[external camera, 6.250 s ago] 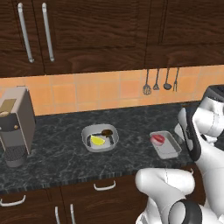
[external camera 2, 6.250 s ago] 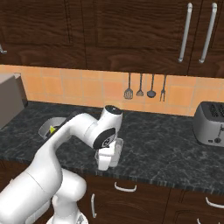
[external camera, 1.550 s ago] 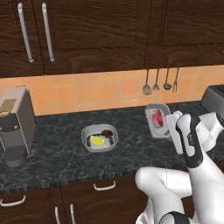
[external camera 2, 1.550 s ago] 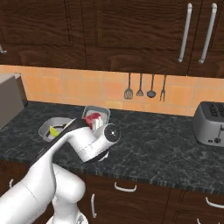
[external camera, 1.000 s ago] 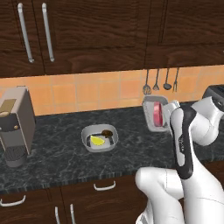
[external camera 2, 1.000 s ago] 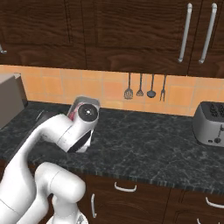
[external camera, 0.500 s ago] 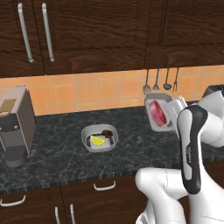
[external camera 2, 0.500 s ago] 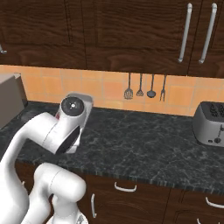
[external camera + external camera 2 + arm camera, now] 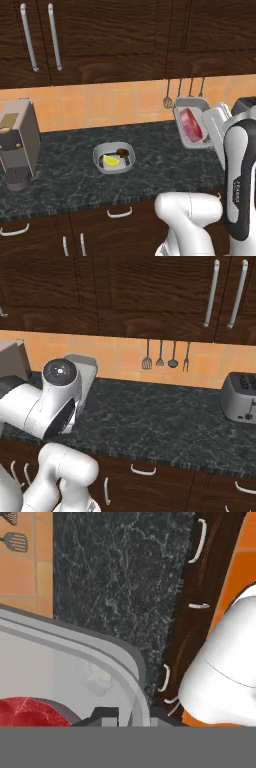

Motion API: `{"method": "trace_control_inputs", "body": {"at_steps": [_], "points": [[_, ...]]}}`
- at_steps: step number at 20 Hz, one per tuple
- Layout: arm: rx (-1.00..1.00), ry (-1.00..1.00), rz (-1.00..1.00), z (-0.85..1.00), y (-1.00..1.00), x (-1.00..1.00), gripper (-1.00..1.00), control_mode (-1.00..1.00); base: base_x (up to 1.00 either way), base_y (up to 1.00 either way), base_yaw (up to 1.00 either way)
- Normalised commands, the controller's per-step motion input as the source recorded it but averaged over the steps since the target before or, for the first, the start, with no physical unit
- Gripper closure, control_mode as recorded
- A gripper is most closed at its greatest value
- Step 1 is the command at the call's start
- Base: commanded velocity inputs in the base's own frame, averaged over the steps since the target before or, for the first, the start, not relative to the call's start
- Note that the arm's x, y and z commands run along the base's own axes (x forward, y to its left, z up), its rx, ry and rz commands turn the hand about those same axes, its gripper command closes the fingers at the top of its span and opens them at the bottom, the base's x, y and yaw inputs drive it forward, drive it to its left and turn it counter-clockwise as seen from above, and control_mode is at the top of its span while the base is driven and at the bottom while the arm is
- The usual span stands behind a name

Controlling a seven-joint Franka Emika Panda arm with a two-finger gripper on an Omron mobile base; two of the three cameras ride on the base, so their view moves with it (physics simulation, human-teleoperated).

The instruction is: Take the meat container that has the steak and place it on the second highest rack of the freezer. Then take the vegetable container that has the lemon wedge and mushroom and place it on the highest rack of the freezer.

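My gripper (image 9: 210, 134) is shut on the right rim of the meat container (image 9: 192, 127), a grey oblong tray held well above the counter and tipped steeply on its edge. The red steak (image 9: 190, 124) lies inside it. In the hand view the container's rim (image 9: 115, 657) runs between my fingertips, and the steak (image 9: 30, 712) shows at the lower left. From the right, the tray's grey underside (image 9: 86, 373) peeks out behind the arm. The vegetable container (image 9: 114, 158) rests on the counter with the lemon wedge (image 9: 111, 161) and mushroom (image 9: 121, 151). The freezer is out of view.
A coffee machine (image 9: 17, 142) stands at the counter's left end and a toaster (image 9: 242, 398) at its right. Utensils (image 9: 165, 361) hang on the orange tiled wall. Dark wood cabinets run above and below the black counter (image 9: 165, 421).
The arm has swung further to the left in the right base view with the meat container in its grip, and the tray has shifted slightly right in the left base view. The vegetable container has not moved.
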Motion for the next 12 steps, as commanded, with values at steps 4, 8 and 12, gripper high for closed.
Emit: {"method": "trace_control_inputs", "body": {"at_steps": [4, 8, 12], "points": [[-0.02, 0.00, 0.00, 0.41, 0.00, -0.85, 1.00, -1.00, 0.00, 0.00, 0.00], [-0.02, -0.04, 0.00, 0.07, 0.01, -0.75, 1.00, 1.00, -0.24, 0.00, 0.00], [0.00, 0.00, 0.00, 0.00, 0.00, 0.00, 1.00, 1.00, -0.94, -0.45, -0.36]]}}
